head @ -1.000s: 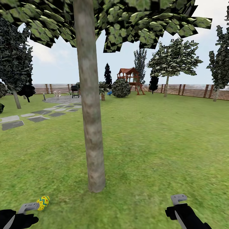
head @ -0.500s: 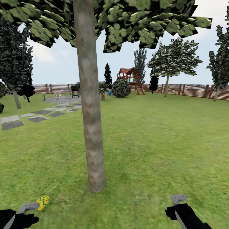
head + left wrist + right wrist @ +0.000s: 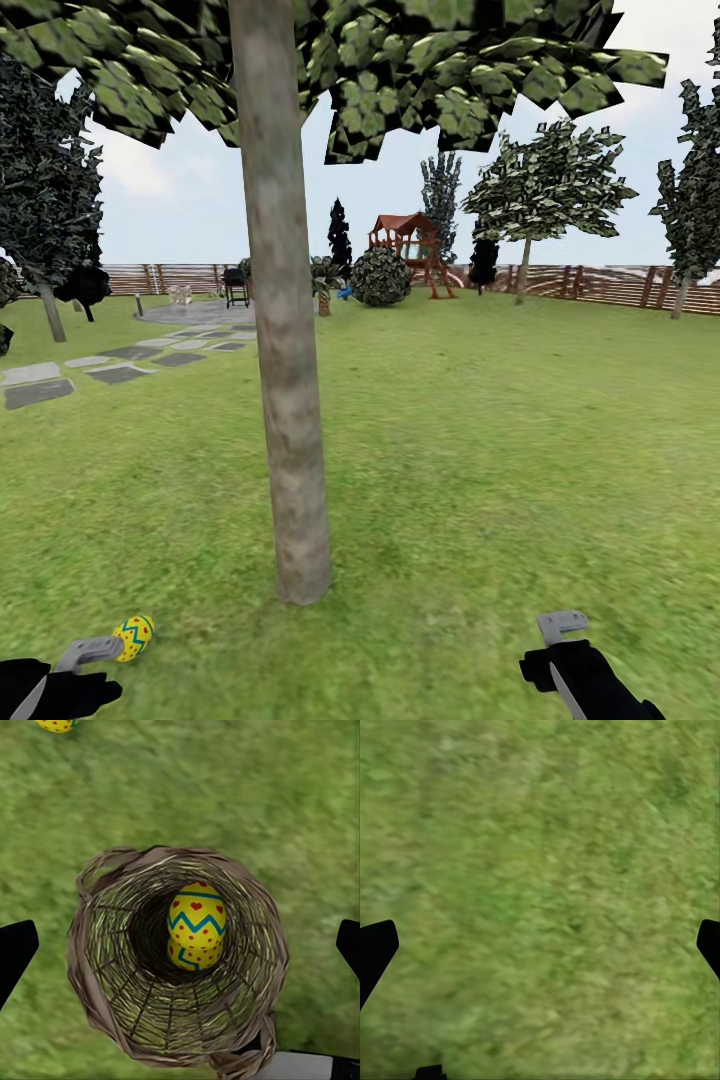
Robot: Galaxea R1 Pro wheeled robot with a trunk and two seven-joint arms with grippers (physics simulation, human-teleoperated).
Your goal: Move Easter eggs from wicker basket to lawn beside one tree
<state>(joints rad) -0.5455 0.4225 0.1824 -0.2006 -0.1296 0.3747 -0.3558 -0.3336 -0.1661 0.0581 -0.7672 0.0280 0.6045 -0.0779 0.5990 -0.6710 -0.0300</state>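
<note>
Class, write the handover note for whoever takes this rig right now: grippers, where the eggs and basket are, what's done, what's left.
Left gripper: open, empty, hanging over the wicker basket.
Right gripper: open, empty, over bare lawn.
Two eggs lie stacked deep in the basket.
Third egg is on the grass, left of the tree trunk's base and beside the left gripper.
Done: one egg is out and lies near this tree.
Left: lift out both remaining eggs and set them on the lawn by the same tree.
</note>
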